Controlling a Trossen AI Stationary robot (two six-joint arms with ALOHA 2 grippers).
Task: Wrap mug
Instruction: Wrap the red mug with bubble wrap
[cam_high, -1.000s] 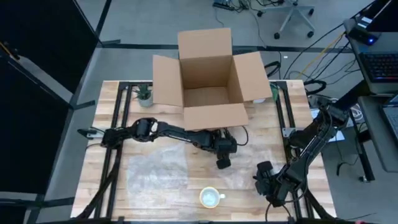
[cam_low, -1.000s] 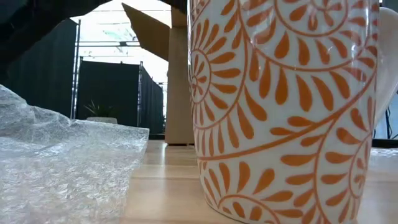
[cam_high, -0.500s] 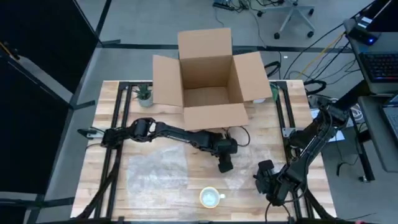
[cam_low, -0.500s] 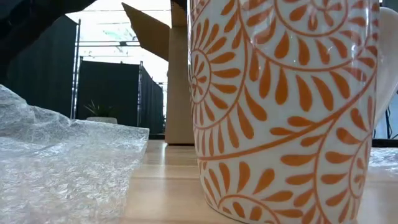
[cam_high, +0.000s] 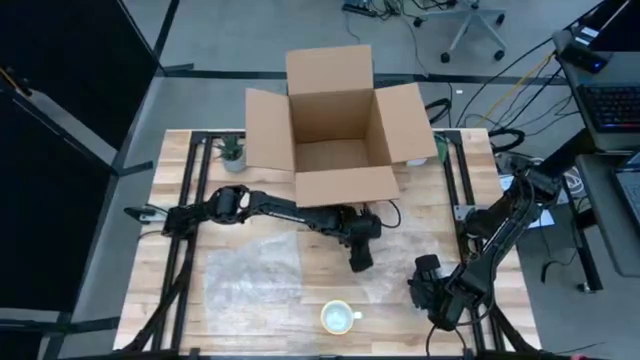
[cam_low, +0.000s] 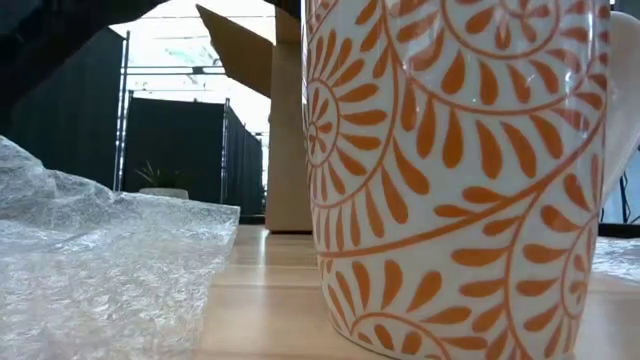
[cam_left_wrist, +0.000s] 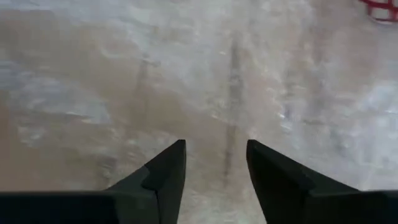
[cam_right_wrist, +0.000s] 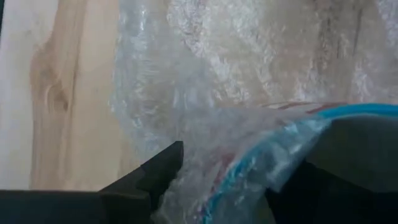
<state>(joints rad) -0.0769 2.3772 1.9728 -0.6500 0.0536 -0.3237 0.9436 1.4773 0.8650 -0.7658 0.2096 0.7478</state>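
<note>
On the table, high view: the mug (cam_high: 338, 318) stands upright near the front edge, mouth up, its long axis vertical; which way the handle points is too small to tell here.
High view, wrap: a sheet of bubble wrap (cam_high: 252, 274) lies flat just left of the mug, and a second clear piece lies to its right, toward the right gripper (cam_high: 424, 284).
High view, change: the left gripper (cam_high: 359, 260) has pulled back a little toward the cardboard box (cam_high: 335, 125) over the last half second, after reaching out before that; the right arm has not shifted. My reading is that the left arm is hunting for a hold on the wrap and the wrapping proper has begun.
Low view: the mug fills the frame, orange leaf scrolls on white, base flat on the wood, handle at the picture's right edge; bubble wrap heaps beside it, not touching.
Left wrist view: the fingers (cam_left_wrist: 165, 177) stand narrowly parted over wrap on the table, with nothing between them.
Right wrist view: one finger (cam_right_wrist: 152, 177) shows against crumpled wrap and a blue-rimmed mug; whether the fingers clamp it I cannot tell.
</note>
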